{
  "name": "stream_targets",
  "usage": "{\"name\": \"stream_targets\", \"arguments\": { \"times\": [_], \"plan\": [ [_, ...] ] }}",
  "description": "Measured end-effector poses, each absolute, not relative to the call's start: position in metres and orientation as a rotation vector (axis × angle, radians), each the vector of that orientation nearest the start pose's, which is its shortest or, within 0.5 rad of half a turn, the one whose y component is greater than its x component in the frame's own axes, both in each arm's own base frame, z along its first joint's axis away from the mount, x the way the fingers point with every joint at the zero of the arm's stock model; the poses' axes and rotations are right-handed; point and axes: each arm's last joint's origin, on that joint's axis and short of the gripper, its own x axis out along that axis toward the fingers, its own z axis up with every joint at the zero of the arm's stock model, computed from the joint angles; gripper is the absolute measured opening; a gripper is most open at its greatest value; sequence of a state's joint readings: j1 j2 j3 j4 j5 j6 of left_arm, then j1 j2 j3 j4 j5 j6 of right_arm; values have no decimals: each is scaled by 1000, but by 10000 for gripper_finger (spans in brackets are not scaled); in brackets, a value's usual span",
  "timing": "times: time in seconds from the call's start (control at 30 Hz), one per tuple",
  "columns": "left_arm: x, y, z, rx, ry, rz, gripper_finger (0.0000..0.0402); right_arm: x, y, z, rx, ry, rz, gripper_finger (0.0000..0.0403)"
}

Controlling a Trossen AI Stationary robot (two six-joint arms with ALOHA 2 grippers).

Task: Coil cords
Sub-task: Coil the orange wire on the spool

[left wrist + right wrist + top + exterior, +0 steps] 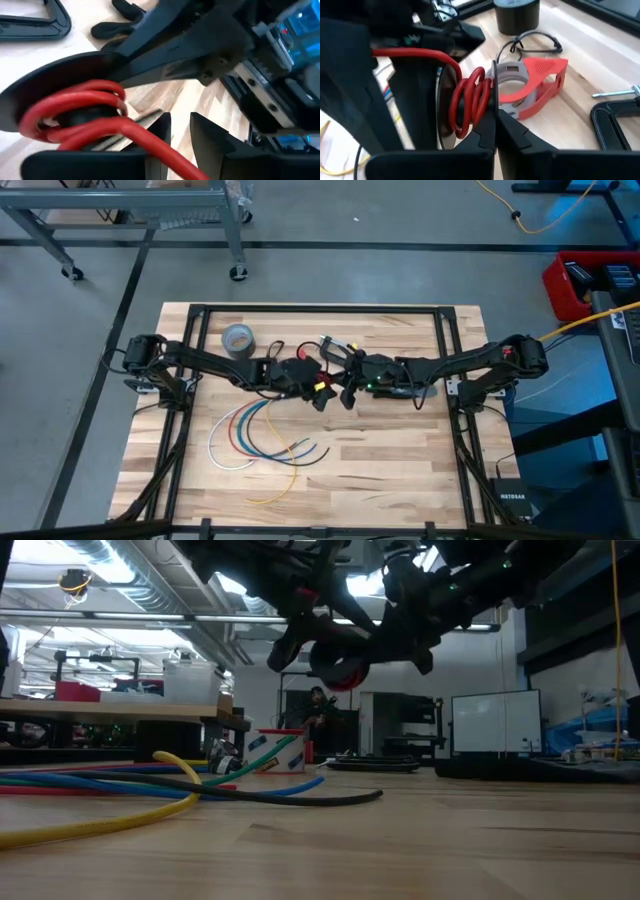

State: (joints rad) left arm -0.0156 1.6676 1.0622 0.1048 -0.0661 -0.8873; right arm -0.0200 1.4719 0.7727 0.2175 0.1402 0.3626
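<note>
A small black round spool (55, 82) with thin red wire (75, 100) wound on it hangs above the table's middle between my two grippers; the low view also shows the spool (340, 665) clear of the wood. My right gripper (496, 125) is shut on the spool. My left gripper (180, 137), just left of the spool, has the free run of the red wire between its fingers. In the high view my left gripper (315, 385) and my right gripper (347, 385) almost meet. My left gripper has the free run of the red wire (150, 142) between its two fingers, a short way from the coil. The wire runs from the windings back between the fingers, lifted clear of the table. My right gripper pinches the rim of the spool's thin flange (492, 100) between its two fingertips, coming level from the table's right. The flange stands on edge in line with the fingers, the red windings (470, 100) beside it. The spool is lifted clear.
A grey tape roll (238, 338) stands at the far left. A fanned bundle of coloured wires (260, 435) lies near left. A red plastic piece (535, 82), a thin black cord (535, 40) and a black clamp (615, 120) lie beyond the spool.
</note>
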Motion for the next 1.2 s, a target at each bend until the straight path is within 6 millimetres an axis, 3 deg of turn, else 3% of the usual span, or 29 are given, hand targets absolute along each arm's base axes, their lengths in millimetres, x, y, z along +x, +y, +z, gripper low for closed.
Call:
{"name": "stream_targets", "arguments": {
  "times": [0.2,0.63,0.9,1.2],
  "plan": [
    [366,-10,230,-850,446,266,63,306,-11,212,323,418,-258,5],
    [365,-25,229,-814,456,257,3,306,-11,212,319,414,-273,5],
    [365,-29,230,-819,421,297,1,310,-11,221,329,318,-257,5],
    [367,-30,235,-834,367,272,0,308,-11,217,324,362,-268,5]
  ]
}}
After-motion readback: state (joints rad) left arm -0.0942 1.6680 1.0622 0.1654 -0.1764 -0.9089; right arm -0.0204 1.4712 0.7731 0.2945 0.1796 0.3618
